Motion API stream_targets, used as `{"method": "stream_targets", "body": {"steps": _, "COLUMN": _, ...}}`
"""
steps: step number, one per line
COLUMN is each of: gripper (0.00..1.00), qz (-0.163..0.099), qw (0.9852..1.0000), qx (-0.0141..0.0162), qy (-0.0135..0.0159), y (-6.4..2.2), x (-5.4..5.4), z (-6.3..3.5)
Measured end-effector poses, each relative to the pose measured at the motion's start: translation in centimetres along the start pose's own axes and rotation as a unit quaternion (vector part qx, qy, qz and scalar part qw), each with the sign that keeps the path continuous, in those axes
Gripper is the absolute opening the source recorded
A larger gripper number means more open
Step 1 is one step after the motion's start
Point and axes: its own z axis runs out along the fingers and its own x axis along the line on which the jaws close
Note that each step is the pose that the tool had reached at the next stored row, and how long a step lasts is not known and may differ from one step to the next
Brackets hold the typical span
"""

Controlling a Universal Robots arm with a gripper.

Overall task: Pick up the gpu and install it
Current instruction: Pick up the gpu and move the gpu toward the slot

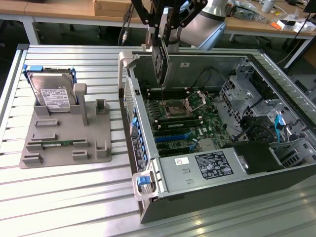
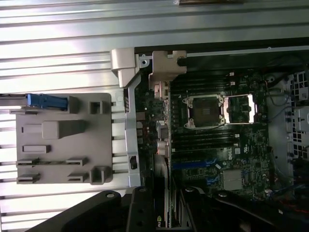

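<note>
My pincer (image 1: 165,44) grips the gpu (image 1: 161,64), which hangs straight below it (fan face toward the exterior view's left) over the motherboard (image 1: 197,123). The blue slots (image 1: 173,138) lie lower, nearer the camera; the card's long axis seems vertical.

1. White sticker (image 1: 181,161), on the grey metal cover (image 1: 170,178) inside the computer case (image 1: 222,197): red handwritten mark, perhaps "15", not certain.
2. Black label (image 1: 213,165), just beside the sticker on the same cover: rows of white print, too small to read.
3. White label (image 1: 53,97), on the hard drive (image 1: 49,81), well apart from the case: dark print, unreadable.
</note>
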Motion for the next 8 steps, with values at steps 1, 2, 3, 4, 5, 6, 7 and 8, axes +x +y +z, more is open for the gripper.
{"method": "stream_targets", "body": {"steps": 1, "gripper": 0.26, "qz": 0.0, "qw": 1.0, "qx": 0.0, "qy": 0.0, "y": 0.01, "x": -0.16, "z": 0.01}}
{"method": "stream_targets", "body": {"steps": 2, "gripper": 0.26, "qz": 0.0, "qw": 1.0, "qx": 0.0, "qy": 0.0, "y": 0.02, "x": -0.32, "z": 0.02}}
{"method": "stream_targets", "body": {"steps": 3, "gripper": 0.26, "qz": 0.0, "qw": 1.0, "qx": 0.0, "qy": 0.0, "y": 0.03, "x": -0.41, "z": 0.02}}
{"method": "stream_targets", "body": {"steps": 4, "gripper": 0.26, "qz": 0.0, "qw": 1.0, "qx": 0.0, "qy": 0.0, "y": 0.04, "x": -0.49, "z": 0.03}}
{"method": "stream_targets", "body": {"steps": 5, "gripper": 0.26, "qz": 0.0, "qw": 1.0, "qx": 0.0, "qy": 0.0, "y": 0.05, "x": -0.6, "z": 0.04}}
{"method": "stream_targets", "body": {"steps": 6, "gripper": 0.26, "qz": 0.0, "qw": 1.0, "qx": 0.0, "qy": 0.0, "y": 0.06, "x": -0.75, "z": 0.04}}
{"method": "stream_targets", "body": {"steps": 7, "gripper": 0.26, "qz": 0.0, "qw": 1.0, "qx": 0.0, "qy": 0.0, "y": 0.06, "x": -0.85, "z": 0.05}}
{"method": "stream_targets", "body": {"steps": 8, "gripper": 0.26, "qz": 0.0, "qw": 1.0, "qx": 0.0, "qy": 0.0, "y": 0.07, "x": -0.95, "z": 0.06}}
